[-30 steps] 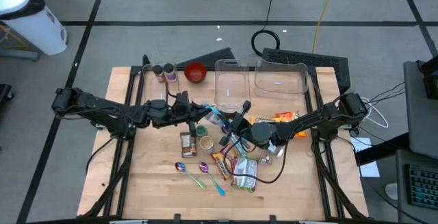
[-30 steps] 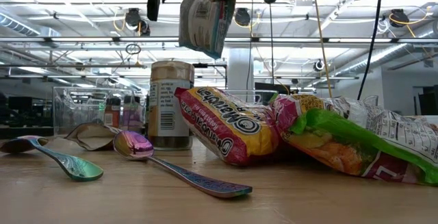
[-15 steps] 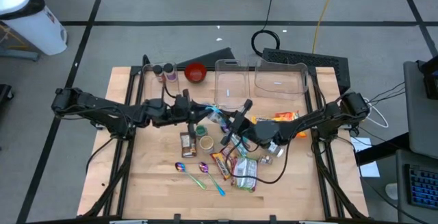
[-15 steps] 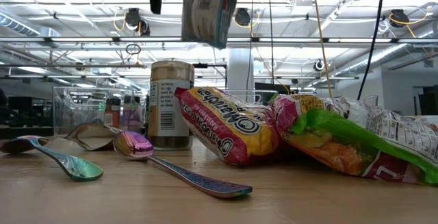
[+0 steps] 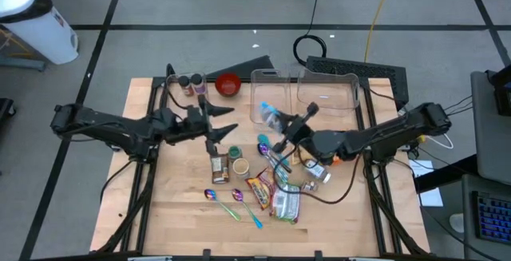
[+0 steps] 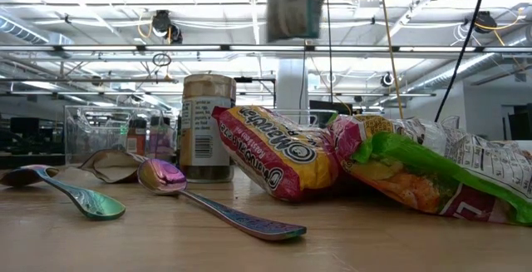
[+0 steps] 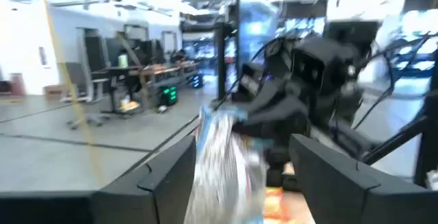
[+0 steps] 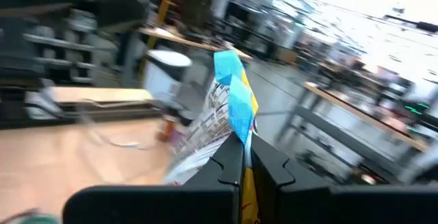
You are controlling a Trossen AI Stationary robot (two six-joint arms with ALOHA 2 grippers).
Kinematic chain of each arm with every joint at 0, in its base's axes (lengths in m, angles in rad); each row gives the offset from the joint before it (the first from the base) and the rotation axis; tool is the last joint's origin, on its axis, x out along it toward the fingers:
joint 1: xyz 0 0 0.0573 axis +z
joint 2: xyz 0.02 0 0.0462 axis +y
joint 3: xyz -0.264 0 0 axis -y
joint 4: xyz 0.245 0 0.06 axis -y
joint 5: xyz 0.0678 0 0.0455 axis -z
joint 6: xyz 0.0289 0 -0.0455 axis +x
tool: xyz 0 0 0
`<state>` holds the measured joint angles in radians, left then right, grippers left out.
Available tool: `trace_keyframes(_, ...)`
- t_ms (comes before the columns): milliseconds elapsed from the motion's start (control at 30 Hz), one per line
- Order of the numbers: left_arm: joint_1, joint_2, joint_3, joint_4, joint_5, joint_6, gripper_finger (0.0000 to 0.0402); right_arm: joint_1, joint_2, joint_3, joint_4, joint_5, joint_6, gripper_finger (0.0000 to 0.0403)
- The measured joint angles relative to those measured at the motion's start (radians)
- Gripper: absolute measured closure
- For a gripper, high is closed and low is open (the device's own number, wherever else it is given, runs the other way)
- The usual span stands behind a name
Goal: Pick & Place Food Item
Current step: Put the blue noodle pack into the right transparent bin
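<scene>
The right pincer [image 5: 281, 125] is clenched on a blue-and-white food packet [image 5: 270, 117], held above the desk [image 5: 160, 205] near its centre, toward 12 o'clock. The left pincer [image 5: 226, 119], at its 9 o'clock, gapes, released.

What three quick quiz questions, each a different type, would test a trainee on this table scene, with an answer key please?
1. True or false: the left gripper holds the blue-and-white packet.
2. Which gripper is shut on that packet? A) left B) right
3. Fill in: the packet hangs near the clear ____ at the table's far edge.

Key: 1 false; 2 B; 3 bin.
</scene>
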<state>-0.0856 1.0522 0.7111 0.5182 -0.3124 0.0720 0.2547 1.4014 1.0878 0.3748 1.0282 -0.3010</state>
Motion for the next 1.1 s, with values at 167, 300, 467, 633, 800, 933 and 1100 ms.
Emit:
trace_keyframes(167,0.0,-0.083,0.0,-0.135,-0.116,0.009,0.0143,-0.003,-0.05,0.0,-0.072,0.109,-0.001,0.0403)
trace_keyframes(300,0.008,-0.113,0.0,-0.258,-0.181,0.016,0.0145,-0.029,-0.073,0.0,-0.129,0.292,-0.006,0.0403)
trace_keyframes(467,0.038,-0.109,0.0,-0.349,-0.193,0.022,0.0156,-0.091,-0.124,-0.048,-0.116,0.368,0.001,0.0403)
trace_keyframes(633,0.067,-0.064,0.0,-0.438,-0.177,-0.015,0.0166,-0.14,-0.197,-0.125,-0.101,0.414,0.057,0.0403)
trace_keyframes(800,0.067,-0.056,-0.001,-0.521,-0.156,-0.026,0.0174,-0.174,-0.278,-0.223,-0.098,0.418,0.14,0.0403)
trace_keyframes(933,0.067,-0.056,-0.001,-0.551,-0.05,-0.033,0.0172,-0.215,-0.335,-0.308,-0.095,0.458,0.201,0.0403)
trace_keyframes(1100,0.067,-0.056,-0.02,-0.552,0.057,-0.007,0.0172,-0.273,-0.404,-0.395,-0.096,0.467,0.221,0.0403)
